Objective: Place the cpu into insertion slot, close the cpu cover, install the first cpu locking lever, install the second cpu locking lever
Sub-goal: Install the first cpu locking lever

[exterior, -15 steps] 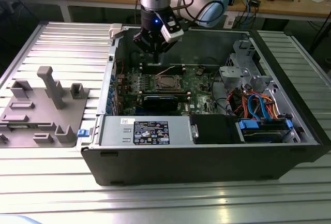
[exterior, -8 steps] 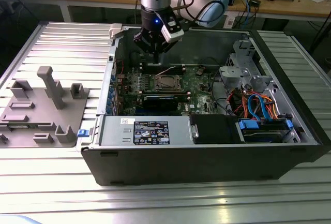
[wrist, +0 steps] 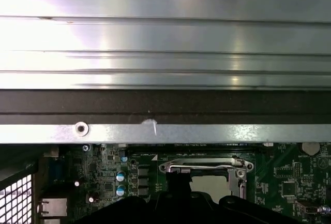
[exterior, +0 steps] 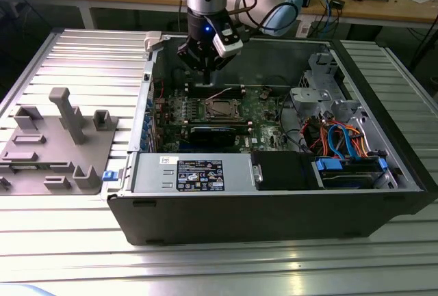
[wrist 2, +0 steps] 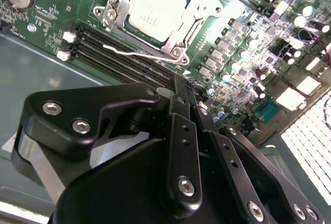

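Inside the insertion slot [wrist 2: 178,44] on the green board [wrist 2: 51,27], the cpu [wrist 2: 155,12] is seated flat. The cpu cover [wrist 2: 202,11] is laid down over its edges, so the grey face is left showing through the window. A thin wire lever [wrist 2: 139,53] lies beside the slot, apparently not hooked down. The tool [wrist 2: 182,84] is held just above that side, closed on nothing, probably for pushing rather than gripping. The computer case [exterior: 274,214] is carried by a ribbed metal surface [exterior: 68,57].

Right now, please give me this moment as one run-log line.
cpu: seated | cpu cover: closed over cpu | gripper: shut, empty, above motherboard beside cover | wire lever: alongside cover, latching unclear
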Available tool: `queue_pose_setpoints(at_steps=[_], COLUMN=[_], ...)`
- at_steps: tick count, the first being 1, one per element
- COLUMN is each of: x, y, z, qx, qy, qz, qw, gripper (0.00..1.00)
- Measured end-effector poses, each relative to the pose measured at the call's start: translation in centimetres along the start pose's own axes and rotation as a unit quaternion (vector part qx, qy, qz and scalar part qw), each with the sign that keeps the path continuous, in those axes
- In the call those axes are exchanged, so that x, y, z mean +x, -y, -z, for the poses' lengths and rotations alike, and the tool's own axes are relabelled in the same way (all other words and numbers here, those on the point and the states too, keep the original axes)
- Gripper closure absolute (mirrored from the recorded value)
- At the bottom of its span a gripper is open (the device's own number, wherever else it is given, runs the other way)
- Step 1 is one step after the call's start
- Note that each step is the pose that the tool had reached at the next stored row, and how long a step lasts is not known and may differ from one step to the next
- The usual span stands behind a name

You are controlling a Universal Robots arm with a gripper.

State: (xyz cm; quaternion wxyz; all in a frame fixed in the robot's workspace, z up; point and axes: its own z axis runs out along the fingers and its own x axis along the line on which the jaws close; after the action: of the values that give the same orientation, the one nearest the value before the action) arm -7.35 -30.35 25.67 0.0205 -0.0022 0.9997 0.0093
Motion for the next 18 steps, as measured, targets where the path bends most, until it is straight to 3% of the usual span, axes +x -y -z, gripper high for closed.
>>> queue_pose_setpoints(at_steps=[1, 5, 14, 18], x=[-0.02, -0.16, -1.48, -2.12], y=[0.03, 0.05, 0.07, 0.08], z=[-0.13, -0.64, -1.35, -1.71], qx=[-0.0058, -0.0105, -0.0113, -0.0147], qy=[0.0001, 0.0001, -0.0002, -0.0009], qz=[0.0, -0.004, -0.005, -0.005], qw=[1.0, 0.9999, 0.9999, 0.9999], gripper=[0.89, 0.89, 0.89, 0.89])
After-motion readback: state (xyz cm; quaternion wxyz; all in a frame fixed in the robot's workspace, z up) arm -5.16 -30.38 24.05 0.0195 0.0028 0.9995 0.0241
